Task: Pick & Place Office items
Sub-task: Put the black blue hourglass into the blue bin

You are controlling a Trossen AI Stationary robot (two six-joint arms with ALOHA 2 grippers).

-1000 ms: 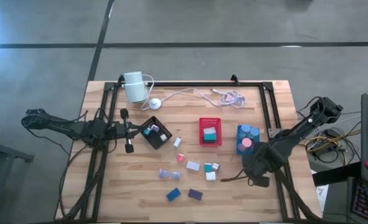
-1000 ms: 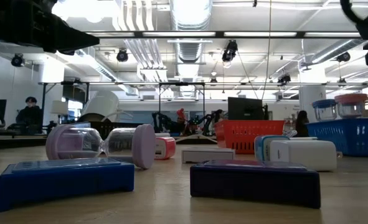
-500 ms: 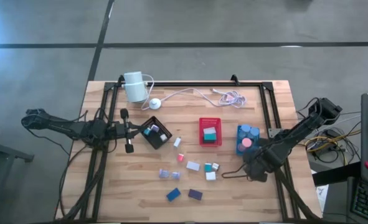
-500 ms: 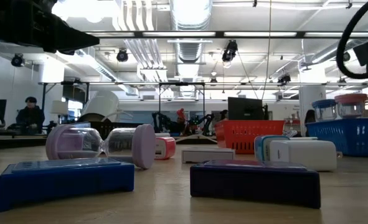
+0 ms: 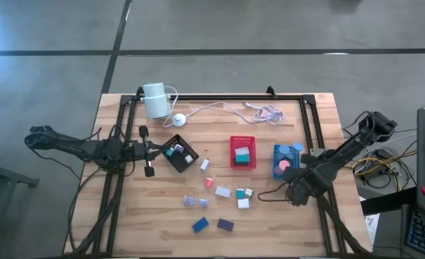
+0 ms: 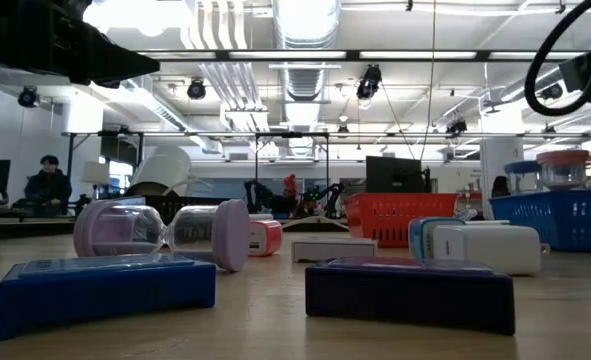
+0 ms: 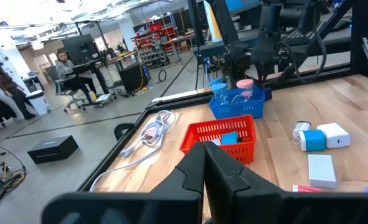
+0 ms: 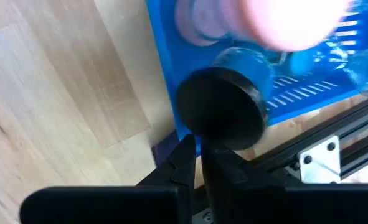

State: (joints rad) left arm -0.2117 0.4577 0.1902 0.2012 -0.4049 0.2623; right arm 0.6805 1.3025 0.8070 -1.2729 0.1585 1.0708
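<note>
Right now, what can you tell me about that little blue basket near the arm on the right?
The blue tray is a small square plastic basket with slotted walls, sitting flat on the wooden table just right of the red tray. It holds short cylinders: a pink-topped one and blue-topped ones. The right claw hangs close by its near corner, fingers shut beside a black round piece.
</note>
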